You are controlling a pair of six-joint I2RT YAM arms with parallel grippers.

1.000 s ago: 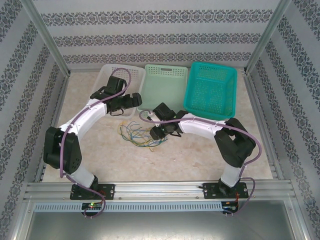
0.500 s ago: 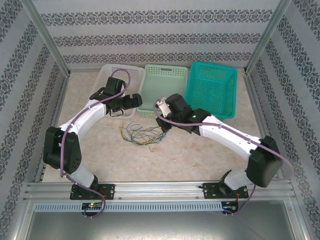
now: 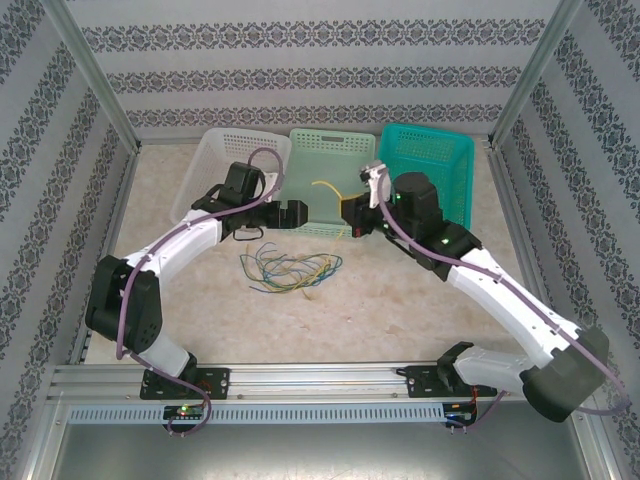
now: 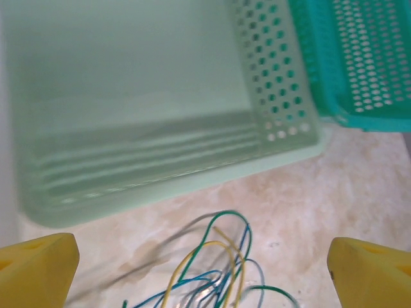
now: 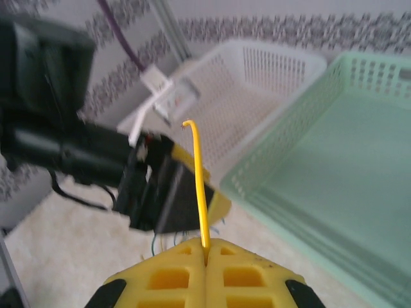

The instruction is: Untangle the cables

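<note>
On the table (image 3: 400,300), just in front of 3 baskets, a loose tangle of cables (image 3: 285,268) in yellow, green and blue lies spread out near the front wall of the pale green basket (image 3: 330,160). The right gripper (image 5: 207,255) is clenched on 1 yellow cable (image 5: 200,192). Its 2 yellow fingers (image 5: 173,276) press together with the wire pinched between them, and the free end rises and hooks over at the tip. From above, that yellow cable arcs over the pale green basket. The left gripper (image 3: 297,213) is released, its fingers spread wide. It hovers at the front edge of the pale green basket, just behind the tangle. A white basket (image 3: 225,160) stands to the left of the green one and a teal basket (image 3: 425,170) to its right.
</note>
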